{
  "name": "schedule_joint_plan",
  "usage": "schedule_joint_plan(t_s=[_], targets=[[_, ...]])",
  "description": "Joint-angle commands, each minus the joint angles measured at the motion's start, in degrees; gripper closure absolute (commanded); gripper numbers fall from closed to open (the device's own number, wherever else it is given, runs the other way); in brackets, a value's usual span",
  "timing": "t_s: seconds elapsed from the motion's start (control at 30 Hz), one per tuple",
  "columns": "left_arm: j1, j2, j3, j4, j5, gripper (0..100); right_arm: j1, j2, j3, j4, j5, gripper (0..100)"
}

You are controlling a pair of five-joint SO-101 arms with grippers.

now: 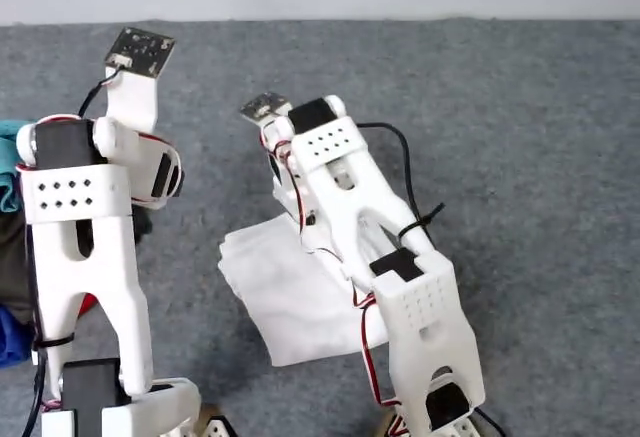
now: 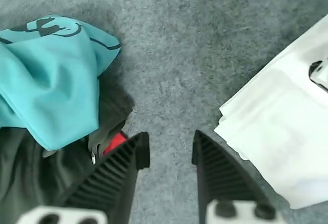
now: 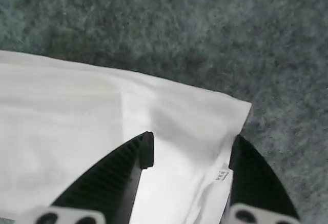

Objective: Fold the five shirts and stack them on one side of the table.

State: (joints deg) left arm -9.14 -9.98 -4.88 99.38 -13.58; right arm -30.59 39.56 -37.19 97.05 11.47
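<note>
White shirt [image 3: 77, 106], folded, just beneath the spread right end effector [image 3: 192, 149].

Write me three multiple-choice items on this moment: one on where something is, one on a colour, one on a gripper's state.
1. Where is the right gripper?
A. over the white shirt
B. over the teal shirt
C. over bare table

2. What colour is the shirt lying over the dark clothes beside the left gripper?
A. yellow
B. teal
C. pink

3. How does the left gripper stand?
A. shut on the teal shirt
B. open over bare table
C. shut on the white shirt

Key:
1 A: the right wrist view shows white cloth between its open jaws.
2 B: the left wrist view shows teal cloth draped over the dark clothes.
3 B: grey table shows in the gap between its jaws.
</note>
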Motion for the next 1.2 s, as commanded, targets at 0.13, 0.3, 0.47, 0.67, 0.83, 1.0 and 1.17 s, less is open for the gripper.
schedule_joint_plan(t_s=[0.13, 0.3, 0.47, 0.67, 0.83, 1.0, 1.17], targets=[[0.4, -1.8, -0.2, 0.1, -0.6, 86, 0.5, -0.5, -2.3, 0.7, -0.4, 76.4], [0.4, -1.8, -0.2, 0.1, -0.6, 86, 0.6, 3.9, -2.5, 1.4, -0.4, 83.8], [0.3, -1.8, -0.2, 0.1, -0.6, 86, 0.6, 8.0, -2.6, 1.4, -0.6, 84.5], [0.4, -1.8, -0.2, 0.1, -0.6, 86, 0.7, 6.5, -2.7, 1.4, -0.6, 92.5], [0.4, -1.8, -0.2, 0.1, -0.6, 86, 0.7, 1.3, -2.7, 1.5, -0.5, 98.9], [0.4, -1.8, -0.2, 0.1, -0.6, 86, 1.0, -7.7, -2.7, 1.5, -0.5, 99.0], [0.4, -1.8, -0.2, 0.2, -0.6, 86, 3.6, -20.4, -2.7, 1.5, -0.7, 99.0]])
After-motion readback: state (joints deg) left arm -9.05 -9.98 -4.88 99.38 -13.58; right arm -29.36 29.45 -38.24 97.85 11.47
